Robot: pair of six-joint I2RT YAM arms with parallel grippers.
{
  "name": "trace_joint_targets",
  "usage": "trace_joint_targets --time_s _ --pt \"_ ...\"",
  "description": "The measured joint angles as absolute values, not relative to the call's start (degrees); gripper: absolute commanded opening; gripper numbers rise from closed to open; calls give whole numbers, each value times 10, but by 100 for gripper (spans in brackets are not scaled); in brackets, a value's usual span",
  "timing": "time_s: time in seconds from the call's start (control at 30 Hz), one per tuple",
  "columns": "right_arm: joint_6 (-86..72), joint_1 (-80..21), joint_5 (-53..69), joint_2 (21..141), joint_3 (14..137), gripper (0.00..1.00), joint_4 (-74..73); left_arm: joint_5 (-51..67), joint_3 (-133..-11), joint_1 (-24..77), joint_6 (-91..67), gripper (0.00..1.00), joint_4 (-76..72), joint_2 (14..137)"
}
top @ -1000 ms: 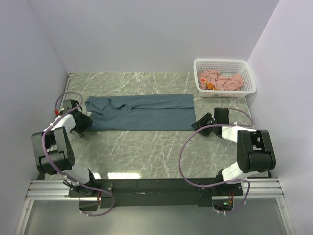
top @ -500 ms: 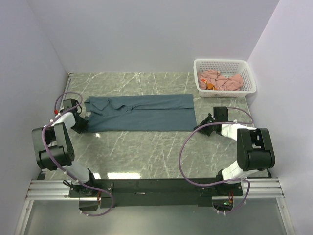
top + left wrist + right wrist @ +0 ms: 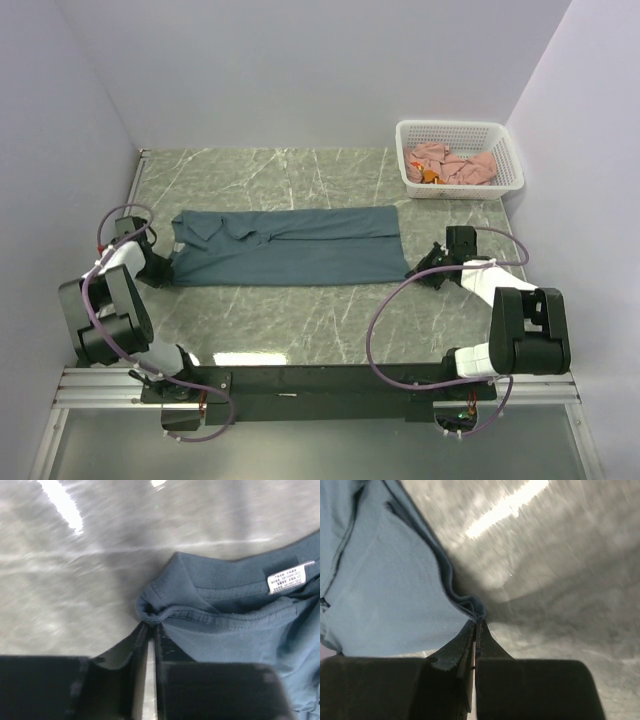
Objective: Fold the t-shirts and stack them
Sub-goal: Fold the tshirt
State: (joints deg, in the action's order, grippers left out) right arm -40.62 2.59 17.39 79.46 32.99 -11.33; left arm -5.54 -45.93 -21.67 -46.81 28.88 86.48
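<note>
The dark slate-blue t-shirt [image 3: 285,247] lies folded into a long band across the middle of the marble table. My left gripper [image 3: 165,268] is shut on its near left corner, where the collar hem [image 3: 150,611] bunches between the jaws; a white label [image 3: 288,578] shows on the neckband. My right gripper [image 3: 418,266] is shut on the near right corner, a small pinch of hem [image 3: 472,605] caught at the fingertips [image 3: 469,630]. Salmon-pink t-shirts [image 3: 452,165] lie crumpled in the basket.
A white lattice basket [image 3: 459,132] stands at the far right corner of the table, with something small and orange [image 3: 428,177] among the cloth. Walls close in on the left, back and right. The arm bases sit on the rail [image 3: 320,385] at the near edge.
Both grippers have closed on the slate-blue shirt's near corners and pulled toward the near edge; the shirt's near edge has shifted a little that way, and the arms have spread outward.
</note>
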Motion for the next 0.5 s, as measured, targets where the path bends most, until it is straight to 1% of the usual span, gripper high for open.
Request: trace_joint_targets --time_s 0.03,0.1,0.13,0.23,0.33,0.5 --pt "-402 26 174 790 324 2 -117 -53 -452 -222 -468 25 293 856" --pt "-396 27 175 787 318 4 -121 -50 -437 -232 -472 31 303 838" --pt "-393 27 175 787 317 4 -124 -50 -432 -236 -471 40 309 827" --pt "-383 32 174 784 316 4 -129 -52 -421 -245 -467 54 321 791" --pt "-375 34 174 782 316 5 -129 -51 -416 -247 -466 56 318 756" --pt "-367 34 178 781 316 5 -129 -41 -413 -247 -461 56 305 737"
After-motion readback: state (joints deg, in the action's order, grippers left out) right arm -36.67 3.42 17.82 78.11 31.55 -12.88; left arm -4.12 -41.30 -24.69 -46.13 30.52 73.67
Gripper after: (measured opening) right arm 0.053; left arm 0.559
